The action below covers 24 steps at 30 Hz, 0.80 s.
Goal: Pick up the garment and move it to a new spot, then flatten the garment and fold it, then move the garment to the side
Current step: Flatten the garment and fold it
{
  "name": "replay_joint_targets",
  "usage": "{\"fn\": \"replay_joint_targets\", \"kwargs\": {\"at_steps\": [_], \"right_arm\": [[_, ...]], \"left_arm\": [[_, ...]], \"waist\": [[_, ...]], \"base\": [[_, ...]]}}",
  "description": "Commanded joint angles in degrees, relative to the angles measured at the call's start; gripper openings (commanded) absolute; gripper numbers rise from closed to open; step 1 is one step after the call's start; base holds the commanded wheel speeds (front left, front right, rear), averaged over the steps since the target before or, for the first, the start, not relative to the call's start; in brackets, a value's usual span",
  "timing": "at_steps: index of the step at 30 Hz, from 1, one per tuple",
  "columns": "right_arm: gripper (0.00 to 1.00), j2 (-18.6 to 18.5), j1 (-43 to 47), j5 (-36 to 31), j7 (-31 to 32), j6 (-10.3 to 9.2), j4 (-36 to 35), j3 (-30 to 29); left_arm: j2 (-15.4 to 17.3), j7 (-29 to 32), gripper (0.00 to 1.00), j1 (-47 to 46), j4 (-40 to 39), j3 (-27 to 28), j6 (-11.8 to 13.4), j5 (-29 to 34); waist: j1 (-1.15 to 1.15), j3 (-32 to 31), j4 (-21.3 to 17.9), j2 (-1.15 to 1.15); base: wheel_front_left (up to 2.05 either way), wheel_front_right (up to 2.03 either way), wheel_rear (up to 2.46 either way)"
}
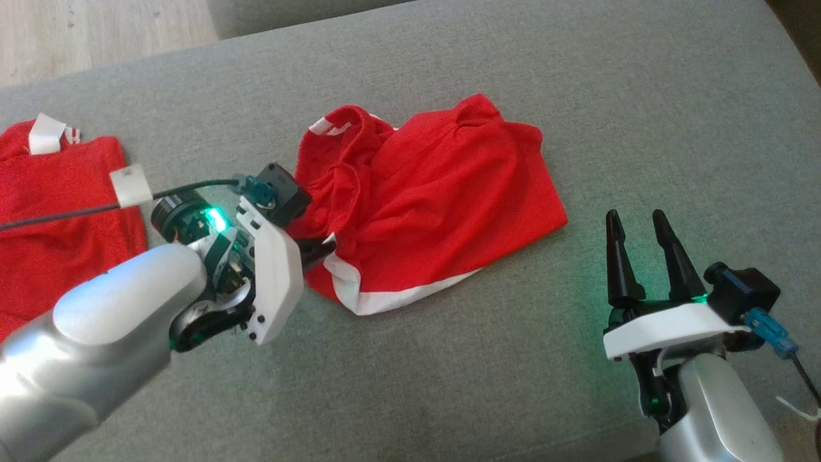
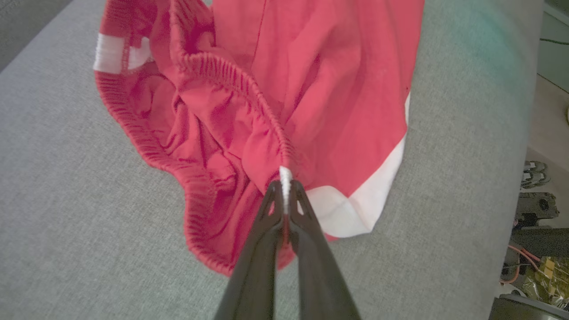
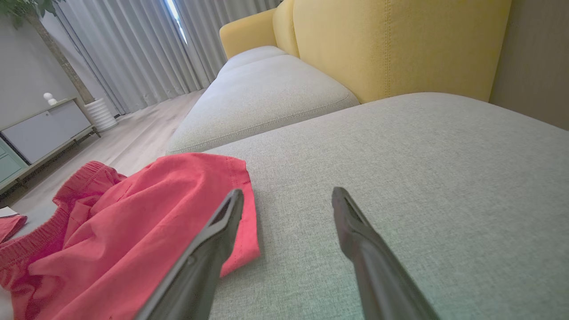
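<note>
On the grey cushion [image 1: 513,359], near its middle, lies the garment [image 1: 436,192]: a pair of red shorts, crumpled rather than flat. The cloth is thin and creased. It has a gathered elastic waistband [image 2: 231,75] that loops open toward the cushion's left end, and white trim [image 1: 410,296] along the hem that faces the cushion's front edge. A short white stripe also marks the waistband toward the cushion's back.

The left gripper [image 2: 284,186] reaches in over the cushion's front left part and meets the garment at its left edge. Its two dark fingers are pressed together with a small fold of white and red cloth pinched between the tips, just where the waistband runs down to the white corner. The rest of the garment spreads away from the tips toward the cushion's back and right, resting on the fabric.

The right gripper [image 1: 637,221] stands over the cushion's front right part, its fingers spread apart with nothing between them, well clear of the garment's right hem.

A second red cloth [image 1: 58,205] lies at the cushion's left end. Behind the cushion's back rises a yellow sofa back [image 3: 391,44].
</note>
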Motion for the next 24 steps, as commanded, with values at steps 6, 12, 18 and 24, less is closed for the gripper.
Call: {"fn": "replay_joint_targets", "kwargs": {"at_steps": [6, 12, 18, 24], "right_arm": [[1.0, -0.13, -1.49, -0.16, -0.78, -0.04, -1.11, 1.12], [1.0, -0.13, -0.79, -1.12, -0.78, -0.04, 0.28, 1.16], [1.0, -0.13, 0.01, -2.42, -0.78, -0.04, 2.41, 1.44], [1.0, -0.13, 0.27, -3.48, -0.38, -0.04, 7.1, 3.12]], "left_arm": [[0.72, -6.85, 0.0, -2.27, 0.66, 3.14, 0.1, -4.38], [1.03, -19.62, 0.0, 0.15, 4.35, 7.13, 0.1, -7.45], [-0.08, -29.46, 0.0, 5.1, 8.32, 10.07, 1.0, -8.96], [-1.71, -36.33, 0.0, 9.96, 10.63, 10.33, 2.66, -8.29]], "waist": [[0.01, -1.24, 0.93, 0.0], [0.01, -3.23, 3.16, 0.0], [0.01, -5.05, 6.21, 0.0], [0.01, -6.76, 8.37, 0.0]], "base": [[0.0, 0.0, 0.0], [0.0, 0.0, 0.0], [0.0, 0.0, 0.0], [0.0, 0.0, 0.0]]}}
